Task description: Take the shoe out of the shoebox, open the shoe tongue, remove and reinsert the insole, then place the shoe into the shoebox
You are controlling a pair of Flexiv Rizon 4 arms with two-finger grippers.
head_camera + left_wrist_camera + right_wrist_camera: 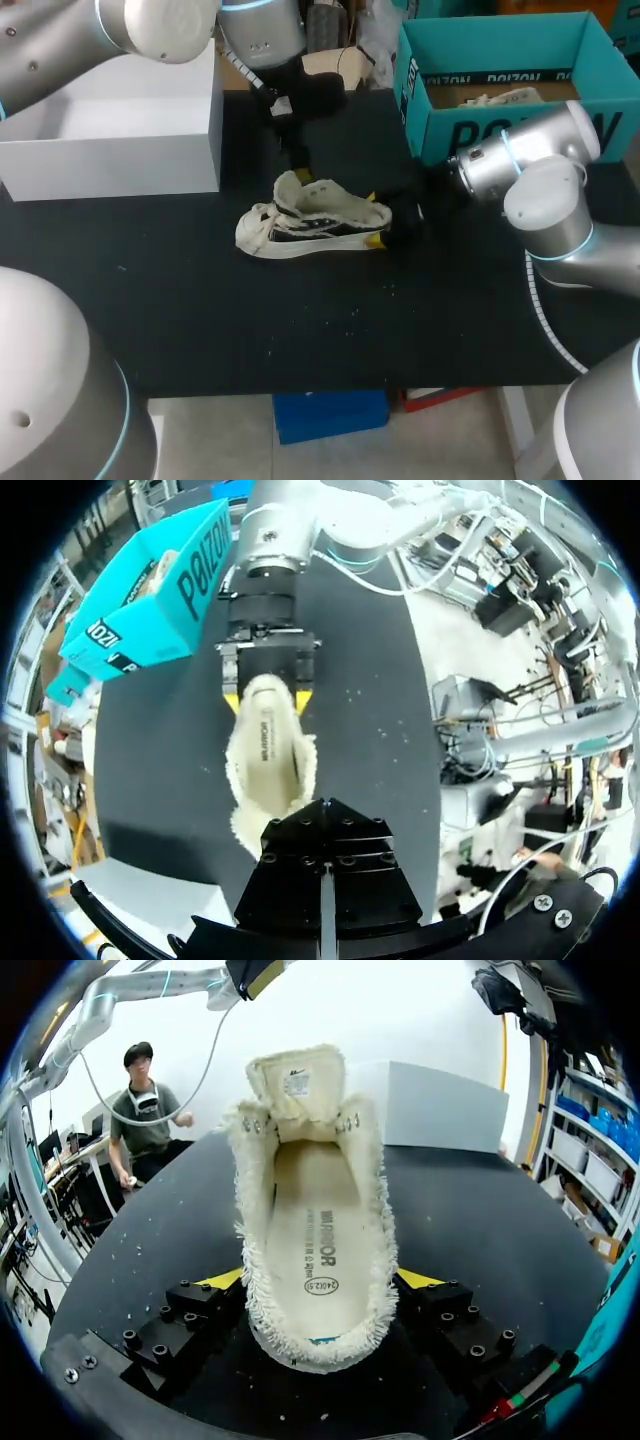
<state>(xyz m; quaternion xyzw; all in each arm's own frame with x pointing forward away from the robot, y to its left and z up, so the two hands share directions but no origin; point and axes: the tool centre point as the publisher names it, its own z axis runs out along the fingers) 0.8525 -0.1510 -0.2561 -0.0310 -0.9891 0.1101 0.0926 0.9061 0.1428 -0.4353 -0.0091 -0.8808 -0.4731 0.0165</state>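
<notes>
Cream canvas shoe (315,222) lay on black table (200,320), outside teal shoebox (520,135), heel toward right arm. Right gripper (320,1280) clamped heel from both sides, judged to be steadying shoe for insole work. Tongue (297,1082) stood folded up, mouth clear. Insole (315,1230) seated inside. Left gripper (255,974) hung above tongue, closed on nothing. Pale specks (350,315) littered table. White box (110,150) at far left, well apart from shoe.
</notes>
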